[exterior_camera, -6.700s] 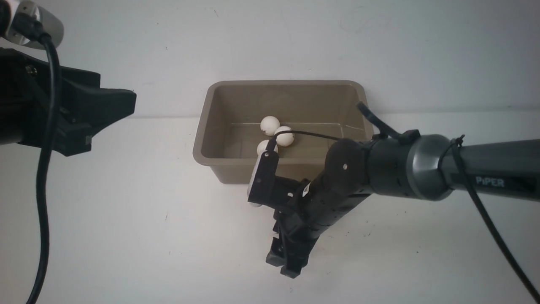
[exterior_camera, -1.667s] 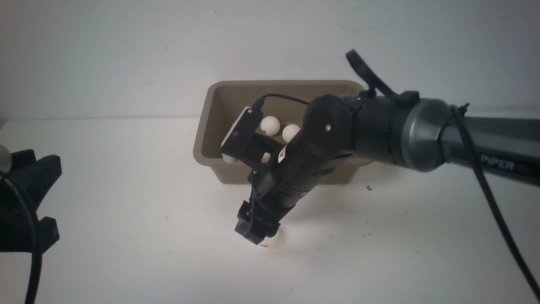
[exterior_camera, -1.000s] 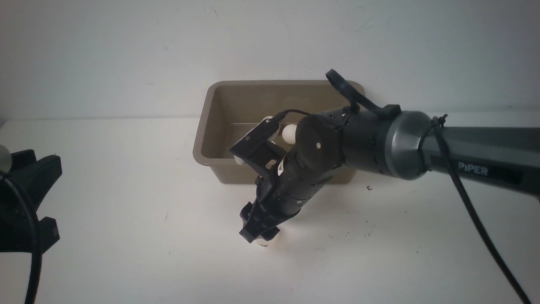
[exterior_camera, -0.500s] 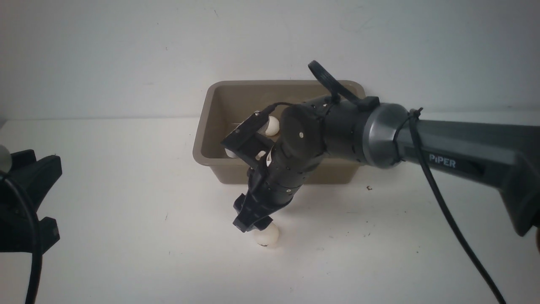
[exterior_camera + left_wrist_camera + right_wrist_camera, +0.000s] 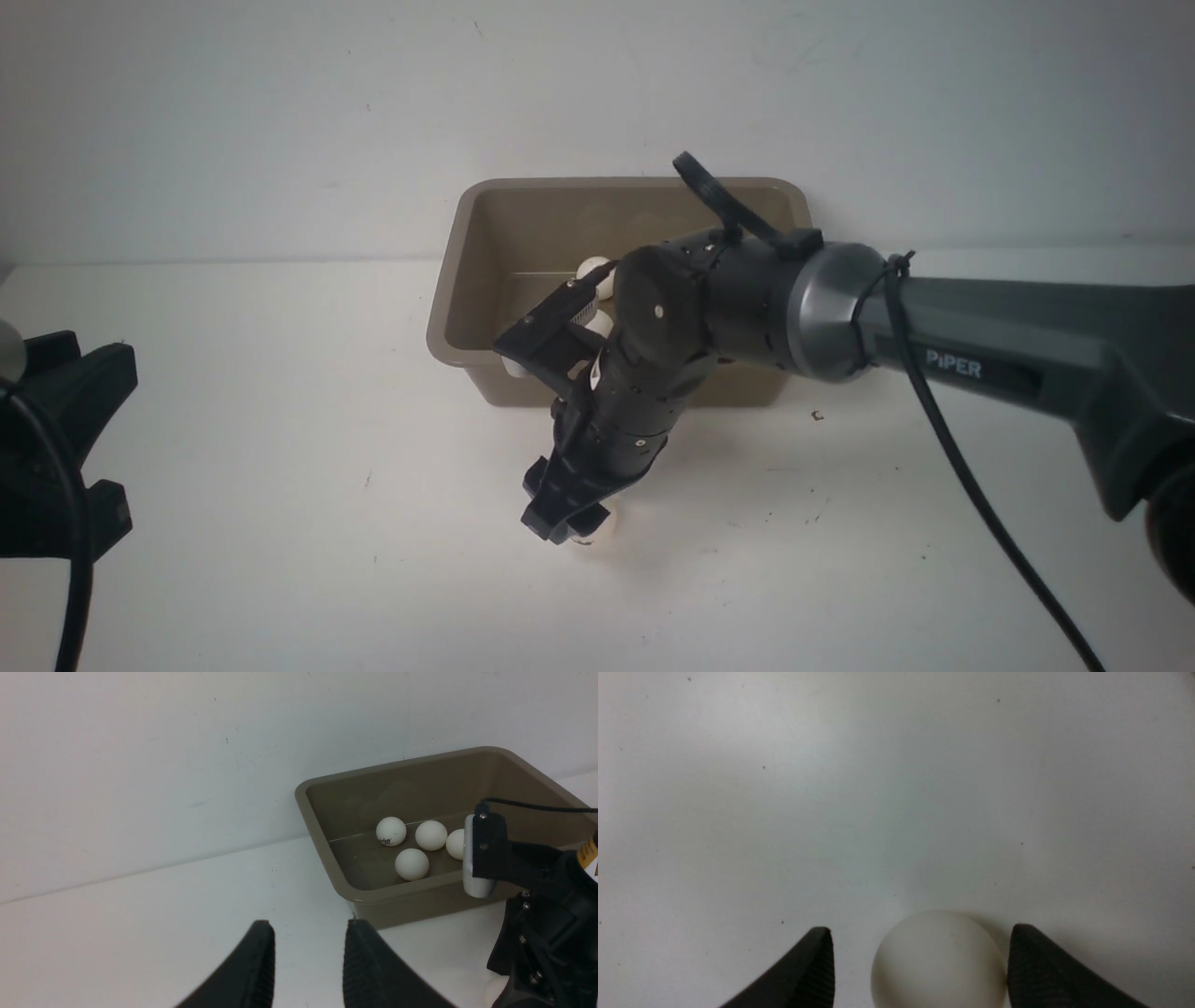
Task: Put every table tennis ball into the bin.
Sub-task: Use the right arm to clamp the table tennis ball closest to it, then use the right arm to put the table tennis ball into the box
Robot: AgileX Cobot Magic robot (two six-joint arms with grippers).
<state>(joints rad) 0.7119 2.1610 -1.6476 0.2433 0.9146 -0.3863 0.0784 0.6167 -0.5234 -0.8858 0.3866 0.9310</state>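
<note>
The taupe bin (image 5: 446,322) stands at the back of the white table. Several white table tennis balls (image 5: 411,864) lie in the bin (image 5: 327,788). Another ball (image 5: 600,534) rests on the table in front of the bin. My right gripper (image 5: 568,523) points down over it, open. In the right wrist view the ball (image 5: 938,961) lies between the fingers (image 5: 817,961), close to one finger and with a gap to the other. My left gripper (image 5: 308,926) hovers open and empty at the left, aimed toward the bin.
The right arm (image 5: 840,308) reaches across the bin's front and hides part of its inside. The left arm (image 5: 56,439) and its cable stay at the table's far left edge. A white wall rises right behind the bin.
The right gripper rose a little off the ball, then came back down around it while the arm swung slightly left. The left arm has moved down and to the left.
</note>
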